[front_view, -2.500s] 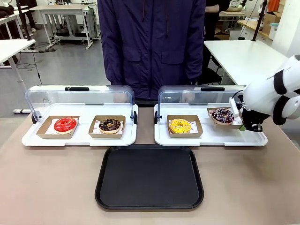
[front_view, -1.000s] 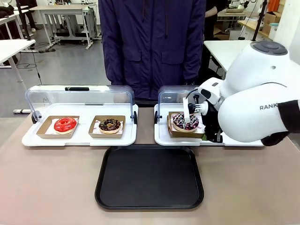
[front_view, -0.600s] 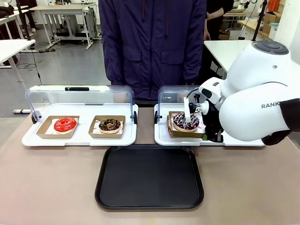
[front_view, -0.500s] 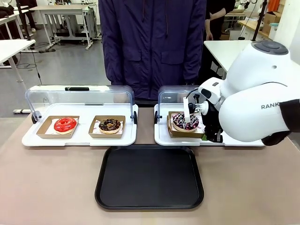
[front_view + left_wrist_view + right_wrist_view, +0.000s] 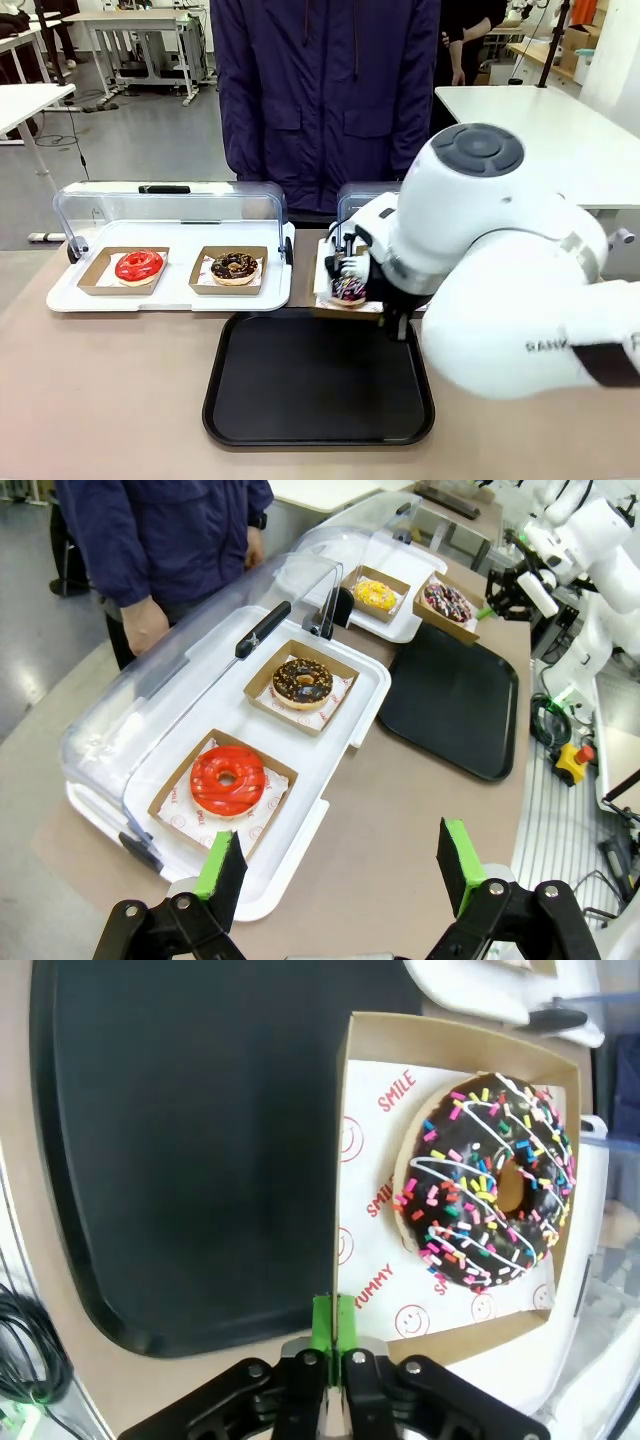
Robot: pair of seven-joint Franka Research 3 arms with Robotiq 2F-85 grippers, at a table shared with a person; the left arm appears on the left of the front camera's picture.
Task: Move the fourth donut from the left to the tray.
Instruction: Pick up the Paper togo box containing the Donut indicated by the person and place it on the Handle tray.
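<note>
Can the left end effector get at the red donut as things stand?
Probably yes: the left end effector hovers open off to the side of the red donut, and the clear lid is swung back, leaving the donut uncovered.

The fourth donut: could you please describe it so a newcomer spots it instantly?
Find the black tray; at its far edge the right end effector pinches a cardboard holder. The fourth donut inside is chocolate with white drizzle and rainbow sprinkles.

You see a bulky white right arm [image 5: 500,260] with a round grey joint cap and partial dark lettering on its shell. Each hand, left hand [image 5: 340,865] and right hand [image 5: 333,1322], is black-linked with bright green pads. The person [image 5: 325,95] wears a dark navy jacket.
</note>
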